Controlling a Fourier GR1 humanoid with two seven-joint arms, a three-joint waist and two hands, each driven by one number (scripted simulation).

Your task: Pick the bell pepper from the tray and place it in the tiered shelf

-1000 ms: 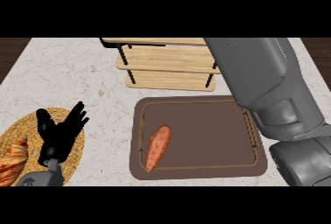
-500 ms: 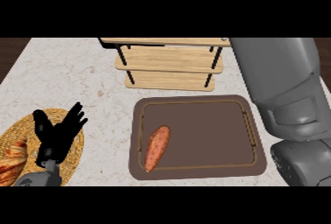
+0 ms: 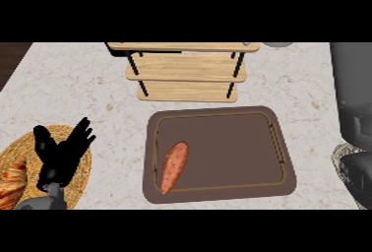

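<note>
You see no pepper on the tray (image 3: 285, 147), only an orange root (image 3: 174, 166) (left side). Left hand (image 3: 62, 153) rests wide; right hand is out of view. No placement at the far shelf (image 3: 187, 74) looks underway.

No readable text, labels, brands, numbers or signs anywhere: none on the tray (image 3: 283, 147), none on the tiered shelf (image 3: 187, 74), none on the tabletop (image 3: 87, 93).

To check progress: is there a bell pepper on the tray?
No, the tray holds only an elongated orange vegetable, like a sweet potato.
</note>
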